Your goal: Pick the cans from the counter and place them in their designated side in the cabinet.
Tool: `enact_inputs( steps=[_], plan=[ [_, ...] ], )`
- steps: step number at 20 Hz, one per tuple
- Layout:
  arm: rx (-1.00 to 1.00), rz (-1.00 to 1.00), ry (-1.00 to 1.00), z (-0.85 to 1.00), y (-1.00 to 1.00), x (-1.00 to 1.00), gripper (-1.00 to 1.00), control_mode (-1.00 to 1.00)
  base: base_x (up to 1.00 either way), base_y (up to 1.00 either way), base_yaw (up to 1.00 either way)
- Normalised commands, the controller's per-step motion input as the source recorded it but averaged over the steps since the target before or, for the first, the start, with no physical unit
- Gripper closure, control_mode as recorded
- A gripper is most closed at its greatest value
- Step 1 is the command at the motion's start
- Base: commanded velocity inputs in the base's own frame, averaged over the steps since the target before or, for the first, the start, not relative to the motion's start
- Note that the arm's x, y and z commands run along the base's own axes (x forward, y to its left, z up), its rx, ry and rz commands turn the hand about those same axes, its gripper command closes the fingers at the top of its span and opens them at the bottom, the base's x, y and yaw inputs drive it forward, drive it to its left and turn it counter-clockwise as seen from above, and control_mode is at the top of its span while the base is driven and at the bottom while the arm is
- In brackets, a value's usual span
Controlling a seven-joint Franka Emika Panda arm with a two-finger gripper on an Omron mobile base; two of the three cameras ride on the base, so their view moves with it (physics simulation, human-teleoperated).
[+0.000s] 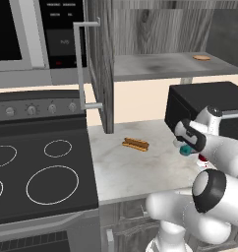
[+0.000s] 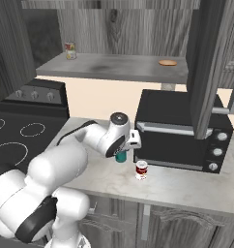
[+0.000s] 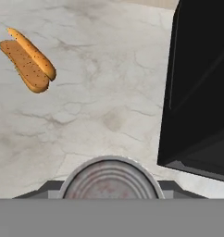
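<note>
We see the gripper low over the marbled table, just in front of the black oven. Jaws closed on the teal can; its silver top sits between the fingertips in the hand view. Whether the can is lifted off the table we cannot tell. The red can stands on the table just beside it. Hot dog lies well apart. Another can stands on the cabinet shelf.

Arm bent low, gripper downward, fingers clamped on teal can.
</note>
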Motion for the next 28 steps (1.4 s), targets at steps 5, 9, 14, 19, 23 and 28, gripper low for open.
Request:
enact_inputs(
  steps=[5, 9, 14, 19, 23, 28],
  plan=[
    [0.00, 0.09, -0.05, 0.16, 0.05, -0.26, 1.00, -1.00, 0.00, 0.00, 0.00],
    [0.00, 0.03, -0.06, 0.20, 0.17, -0.26, 1.00, -1.00, 0.00, 0.00, 0.00],
    [0.00, 0.00, -0.05, 0.20, 0.19, -0.27, 1.00, -1.00, 0.00, 0.00, 0.00],
    [0.00, 0.00, -0.04, 0.20, 0.20, -0.27, 1.00, -1.00, 0.00, 0.00, 0.00],
    [0.00, 0.00, -0.02, 0.25, 0.13, -0.21, 1.00, -1.00, 0.00, 0.00, 0.00],
    [0.00, 0.00, 0.00, 0.27, 0.02, -0.23, 1.00, -1.00, 0.00, 0.00, 0.00]
  ],
)
